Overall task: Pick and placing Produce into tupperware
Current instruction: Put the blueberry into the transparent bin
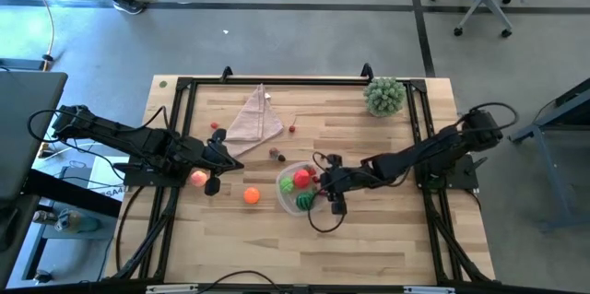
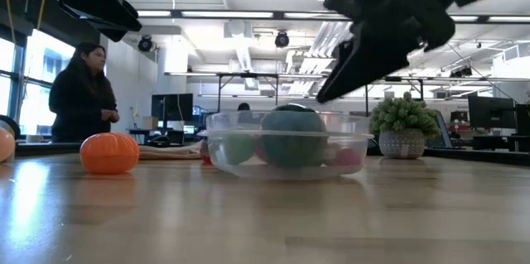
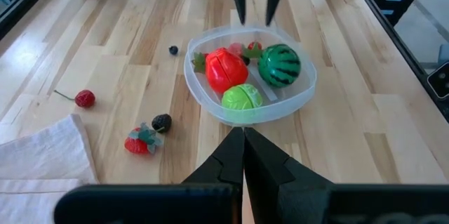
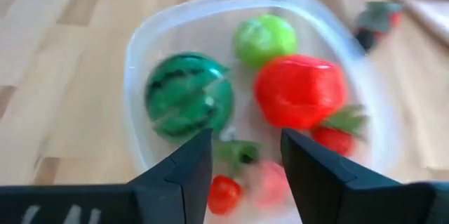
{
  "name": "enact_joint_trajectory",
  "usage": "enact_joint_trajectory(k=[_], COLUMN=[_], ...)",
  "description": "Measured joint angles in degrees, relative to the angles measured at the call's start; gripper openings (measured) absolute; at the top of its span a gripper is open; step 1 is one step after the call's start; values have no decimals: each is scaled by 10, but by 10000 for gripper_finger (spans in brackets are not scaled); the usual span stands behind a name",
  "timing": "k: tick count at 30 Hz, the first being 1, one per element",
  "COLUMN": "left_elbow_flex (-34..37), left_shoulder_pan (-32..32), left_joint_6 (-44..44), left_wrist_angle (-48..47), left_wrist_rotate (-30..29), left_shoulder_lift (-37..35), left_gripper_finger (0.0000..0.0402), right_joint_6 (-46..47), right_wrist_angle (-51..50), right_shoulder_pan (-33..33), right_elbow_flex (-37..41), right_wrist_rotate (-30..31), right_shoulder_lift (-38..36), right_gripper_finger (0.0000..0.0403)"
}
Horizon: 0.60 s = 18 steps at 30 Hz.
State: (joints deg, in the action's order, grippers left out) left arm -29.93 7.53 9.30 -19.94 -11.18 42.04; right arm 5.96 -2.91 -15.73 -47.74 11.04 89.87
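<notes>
Dark fingers of my right gripper [image 4: 245,157] stand apart and empty just above the right rim of the clear tupperware [image 4: 137,62]. Inside I see a striped melon [image 4: 188,94], red apple [image 4: 300,90] and green apple [image 4: 264,38]; smaller pieces blur. Left gripper [image 3: 243,155] is closed, left of the tub.

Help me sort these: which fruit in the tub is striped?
The melon: dark green with black stripes. The apples beside it in the tub, red and green, are plain.
</notes>
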Motion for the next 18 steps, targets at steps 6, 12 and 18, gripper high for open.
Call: enact_joint_trajectory(k=[6,12,18], left_elbow_flex=[0,0,0], left_shoulder_pan=[0,0,0], left_joint_6=[0,0,0], left_wrist_angle=[0,0,0], left_wrist_rotate=[0,0,0], left_shoulder_lift=[0,0,0], left_gripper_finger=[1,1,1], right_joint_6=[22,77,104], right_wrist_angle=[-124,-243,-223], right_shoulder_pan=[1,11,16], right_elbow_flex=[-20,-20,57], right_wrist_rotate=[71,128,164], right_shoulder_lift=[-61,-133,-206], right_gripper_finger=[145,144,144])
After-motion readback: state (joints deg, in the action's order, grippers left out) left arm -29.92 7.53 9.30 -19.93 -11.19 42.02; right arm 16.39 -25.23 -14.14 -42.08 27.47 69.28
